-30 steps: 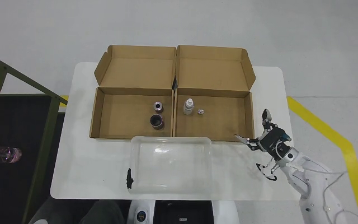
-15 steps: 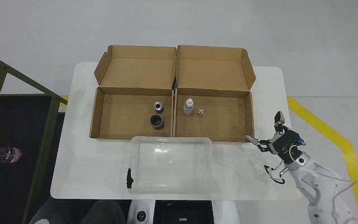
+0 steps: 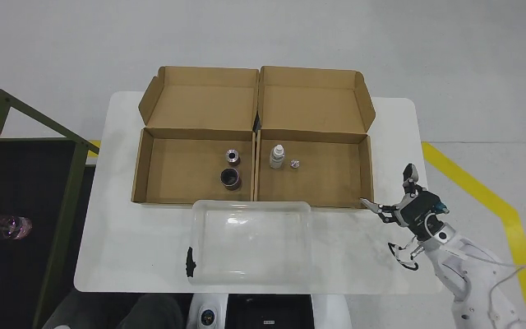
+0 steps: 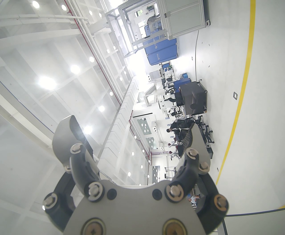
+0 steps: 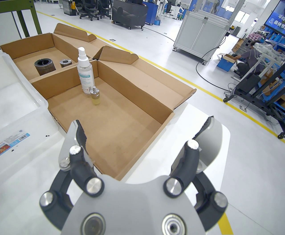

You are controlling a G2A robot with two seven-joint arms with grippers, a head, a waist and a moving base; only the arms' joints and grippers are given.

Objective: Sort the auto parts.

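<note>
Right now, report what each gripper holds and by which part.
Nothing is held. The right gripper is open and empty beside the cardboard box; the left gripper is open and empty too.

White table [image 3: 115,234], green frame [image 3: 49,122] just beside it, yellow floor line [image 4: 251,17], grey-panelled enclosure [image 5: 200,33] beyond

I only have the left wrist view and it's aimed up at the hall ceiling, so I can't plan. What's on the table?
Observer: An open cardboard box sits beside a second box, with a clear bin in front.
Operator: Where are the parts?
Observer: A large cylinder and small cylinder stand in the cardboard box; a spray bottle and small bottle in the second box.
Operator: And the right arm?
Observer: The right gripper is by the second box's near corner, jaws open, empty.
</note>
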